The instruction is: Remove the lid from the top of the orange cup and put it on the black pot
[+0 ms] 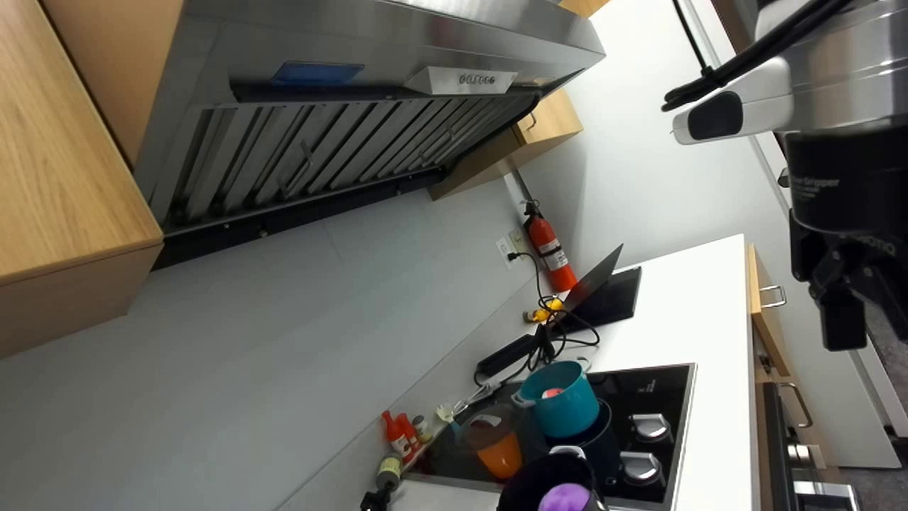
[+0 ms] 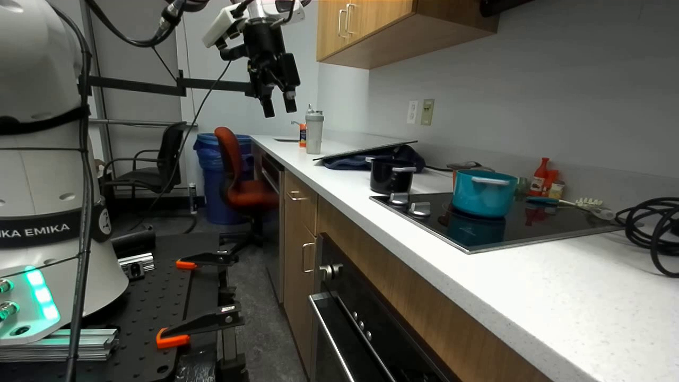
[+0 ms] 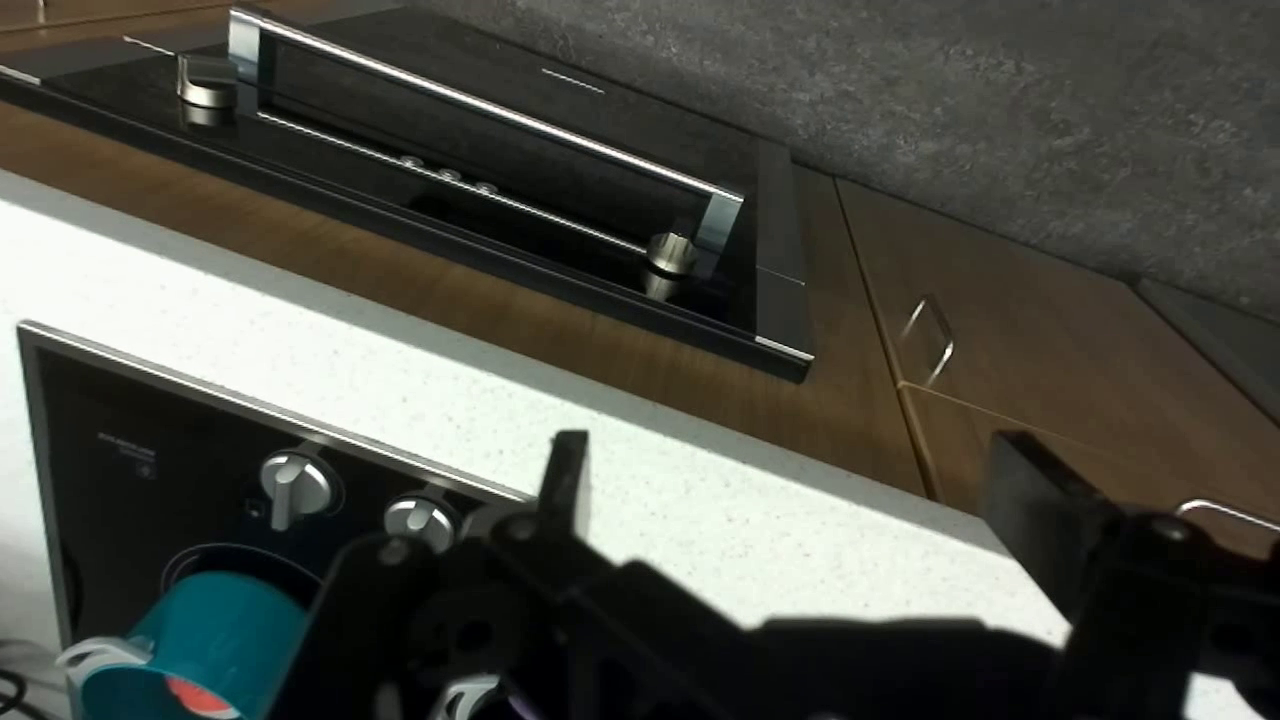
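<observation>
The orange cup (image 1: pixel 501 458) stands on the stovetop behind the pots. The greyish, see-through lid (image 1: pixel 488 431) lies on top of it. In an exterior view the lid (image 2: pixel 472 166) shows above the teal pot, which hides most of the cup. The black pot (image 1: pixel 520 485) has a purple inside; it also shows at the near left corner of the stovetop in an exterior view (image 2: pixel 391 176). My gripper (image 2: pixel 279 106) is open and empty, high above the counter and away from cup and pot. The wrist view shows its fingers wide apart (image 3: pixel 800 470), with bare counter between them.
A teal pot (image 2: pixel 484 194) with something red inside stands on the stovetop (image 2: pixel 530 233) beside the cup. Red bottles (image 2: pixel 540 178), a utensil (image 2: pixel 578 204) and cables (image 2: pixel 655 228) lie along the wall. A range hood (image 1: pixel 369 135) hangs above. A tumbler (image 2: pixel 314 132) stands farther along the counter.
</observation>
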Controlling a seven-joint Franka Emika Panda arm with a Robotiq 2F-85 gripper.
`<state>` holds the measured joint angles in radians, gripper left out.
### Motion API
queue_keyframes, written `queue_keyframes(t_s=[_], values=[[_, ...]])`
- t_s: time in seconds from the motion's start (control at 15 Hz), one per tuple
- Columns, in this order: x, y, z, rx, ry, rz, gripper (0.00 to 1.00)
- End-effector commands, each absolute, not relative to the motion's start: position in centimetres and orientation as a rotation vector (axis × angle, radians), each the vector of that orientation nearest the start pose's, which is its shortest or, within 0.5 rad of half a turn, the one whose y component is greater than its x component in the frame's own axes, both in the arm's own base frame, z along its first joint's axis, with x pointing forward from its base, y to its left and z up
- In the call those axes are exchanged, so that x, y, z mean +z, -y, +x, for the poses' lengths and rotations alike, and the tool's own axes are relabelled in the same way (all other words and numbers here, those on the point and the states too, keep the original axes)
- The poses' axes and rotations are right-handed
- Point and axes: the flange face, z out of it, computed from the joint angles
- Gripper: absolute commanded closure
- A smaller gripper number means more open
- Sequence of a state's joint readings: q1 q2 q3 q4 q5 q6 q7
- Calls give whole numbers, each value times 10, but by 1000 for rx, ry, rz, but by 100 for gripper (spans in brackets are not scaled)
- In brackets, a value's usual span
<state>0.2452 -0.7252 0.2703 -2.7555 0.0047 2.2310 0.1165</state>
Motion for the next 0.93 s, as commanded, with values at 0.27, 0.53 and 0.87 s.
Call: queue_keyframes(t_s=[0.27,0.53,0.87], values=[[433,-165,301,-360,558,-3188,0],[433,-165,301,-360,557,-3188,0],[433,-156,316,-429,476,-3219,0]])
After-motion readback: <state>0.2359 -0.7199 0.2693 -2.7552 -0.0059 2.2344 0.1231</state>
